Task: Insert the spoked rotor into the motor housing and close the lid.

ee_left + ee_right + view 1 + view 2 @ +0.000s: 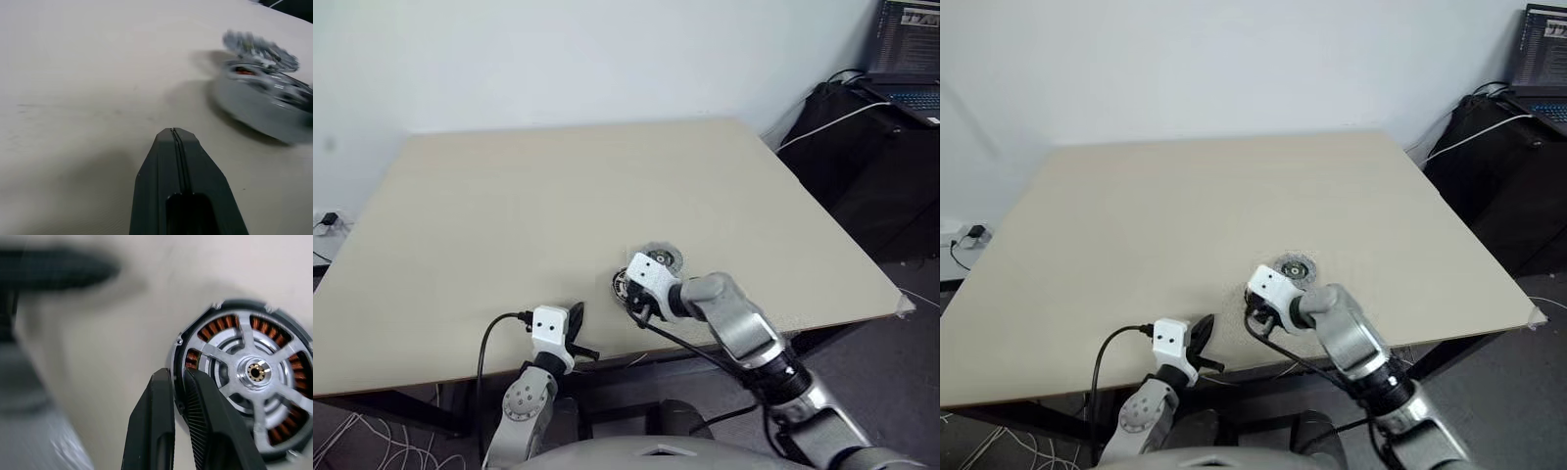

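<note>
With rotor seated in housing near desk front edge: rigid, dense, slick metal, best taken by rim. Right gripper jaws nearly together, pinching rotor rim. Left gripper jaws pressed together, empty. Lid just behind housing.

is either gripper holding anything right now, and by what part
The right gripper pinches the rim of the spoked rotor, which sits in the motor housing. The left gripper is shut, empty.

Right gripper over the motor housing, lid just beyond.
</note>
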Robot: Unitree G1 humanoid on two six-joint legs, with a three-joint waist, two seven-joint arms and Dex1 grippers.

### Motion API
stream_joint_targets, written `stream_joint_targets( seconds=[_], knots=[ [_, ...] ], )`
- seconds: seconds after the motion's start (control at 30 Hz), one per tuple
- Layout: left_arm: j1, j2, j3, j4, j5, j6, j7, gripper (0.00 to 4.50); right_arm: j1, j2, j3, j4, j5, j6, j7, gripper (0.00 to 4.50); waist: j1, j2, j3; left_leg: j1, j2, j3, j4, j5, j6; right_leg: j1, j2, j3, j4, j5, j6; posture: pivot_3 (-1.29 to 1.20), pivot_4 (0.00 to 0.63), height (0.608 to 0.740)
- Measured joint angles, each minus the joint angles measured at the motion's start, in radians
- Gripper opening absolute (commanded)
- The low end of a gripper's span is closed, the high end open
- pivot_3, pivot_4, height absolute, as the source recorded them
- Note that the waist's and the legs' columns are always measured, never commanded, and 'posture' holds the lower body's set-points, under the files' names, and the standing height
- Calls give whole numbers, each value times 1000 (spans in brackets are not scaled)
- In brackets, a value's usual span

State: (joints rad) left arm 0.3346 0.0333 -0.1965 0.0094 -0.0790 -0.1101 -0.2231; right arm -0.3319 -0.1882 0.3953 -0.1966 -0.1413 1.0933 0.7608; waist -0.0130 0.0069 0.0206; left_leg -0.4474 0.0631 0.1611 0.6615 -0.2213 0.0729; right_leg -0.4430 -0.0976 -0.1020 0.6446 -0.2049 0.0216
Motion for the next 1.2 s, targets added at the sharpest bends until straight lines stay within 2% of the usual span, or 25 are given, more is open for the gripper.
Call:
stream_joint_targets(
  seconds=[0.17,0.4,0.73,0.8,0.87,0.93,0.97,1.0,1.03,1.07,1.1,1.13,1.17,1.2],
  knots=[
    [4,6,11,32,0,-32,-5,0,-35,179,-127,52,42,146,-167,118,-3,0,0,0,0,1,0,0,0,0,-1,0,-1,3,0,0,0,740],
    [2,7,23,92,-2,-80,-19,0,-112,331,-269,144,97,230,-341,118,-11,2,0,1,0,4,-8,0,-1,-3,0,-1,-1,7,-4,0,0,740],
    [-13,0,30,142,-1,-118,-19,0,-140,346,-330,223,215,199,-475,118,-8,7,-3,3,0,6,-16,2,-4,-3,-1,-3,-2,8,-6,0,0,740],
    [-19,0,30,151,-1,-121,-20,0,-143,346,-332,246,231,175,-505,852,-5,8,-4,1,0,10,-22,2,-4,-2,-1,-1,-1,8,-6,0,0,740],
    [-28,0,32,164,-2,-126,-22,0,-143,346,-337,278,236,159,-537,1391,6,1,-8,1,0,28,-39,4,-7,-1,-3,9,3,6,-9,0,0,740],
    [-34,1,35,185,-2,-140,-25,0,-143,346,-348,298,243,150,-560,2046,11,-9,-5,13,3,56,-50,8,-15,-11,-9,21,14,4,-14,0,0,740],
    [-31,-1,38,197,-2,-146,-26,0,-146,346,-349,298,251,146,-568,2369,10,-10,-2,15,6,65,-46,9,-20,-17,-19,23,16,7,-16,0,0,740],
    [-30,-1,39,209,-3,-151,-28,0,-148,346,-349,299,262,137,-570,2722,8,-6,0,12,-1,45,-32,1,-34,-17,-30,14,14,8,-18,0,0,740],
    [-29,-2,44,219,-3,-164,-28,0,-150,345,-347,298,278,133,-569,3009,4,2,3,3,-10,12,-10,-17,-58,-16,-39,-8,10,8,-18,0,0,740],
    [-29,-3,49,226,-4,-170,-28,0,-152,345,-344,298,293,131,-566,3009,-2,25,7,-6,-21,-36,13,-36,-49,-4,-39,-40,0,11,-14,0,0,740],
    [-27,-4,50,240,-4,-177,-29,0,-152,345,-339,302,311,129,-565,3009,-13,83,0,-39,-11,-86,23,-36,-26,33,4,-75,-36,38,-2,0,0,740],
    [-45,6,46,249,-2,-180,-37,0,-153,344,-347,295,317,129,-564,3009,-2,82,-2,-44,-13,-94,14,-36,-24,29,9,-86,24,32,1,0,0,740],
    [-53,6,48,253,-2,-186,-42,0,-155,343,-365,294,318,123,-569,3009,17,56,-8,-41,-27,-82,-3,-34,-23,63,16,-72,90,-47,2,0,0,740],
    [-57,3,52,255,-4,-192,-41,0,-158,343,-361,295,320,118,-571,3009,37,20,-6,-16,-55,-70,-36,-22,-29,114,20,-37,70,-141,-21,0,0,740]
  ],
)
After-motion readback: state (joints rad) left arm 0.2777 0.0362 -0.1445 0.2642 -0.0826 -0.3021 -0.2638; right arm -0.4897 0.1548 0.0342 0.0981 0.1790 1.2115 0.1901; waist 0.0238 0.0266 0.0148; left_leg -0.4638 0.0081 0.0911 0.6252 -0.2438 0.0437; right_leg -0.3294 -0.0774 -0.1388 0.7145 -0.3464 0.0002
